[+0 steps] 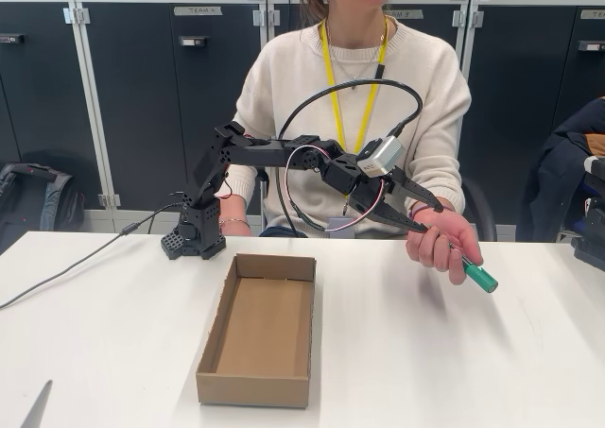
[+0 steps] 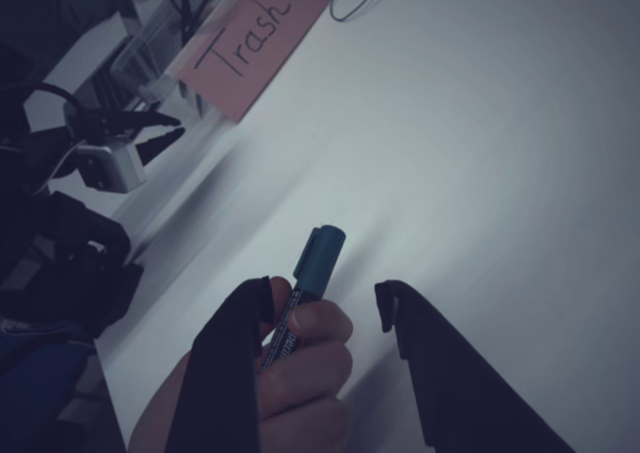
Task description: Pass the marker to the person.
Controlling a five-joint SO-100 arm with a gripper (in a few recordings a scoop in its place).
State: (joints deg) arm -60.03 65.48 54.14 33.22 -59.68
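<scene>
The end effector (image 2: 325, 308) is seen spread in the wrist view, its two dark fingers standing apart with a clear gap between them, and nothing is pinched by them. The marker (image 2: 305, 293) lies just beside the left finger in that view, but it is gripped by the person's hand (image 2: 300, 363), whose fingers are wrapped round the barrel while the green cap points away toward the white worktop (image 2: 480, 153). In the fixed view the marker (image 1: 475, 273) is held out of the hand (image 1: 440, 244) with its green end angled down to the right, above the worktop (image 1: 425, 352). The marker is judged to be light, stiff and smooth, so it would be best taken across the middle of the barrel, where a slip is least likely. The arm (image 1: 274, 154) is stretched out level from its base toward the person (image 1: 354, 78), with the wrist bent downward at the hand. An open cardboard box (image 1: 257, 329) stands on the worktop in front of the base, well apart from the marker.
</scene>
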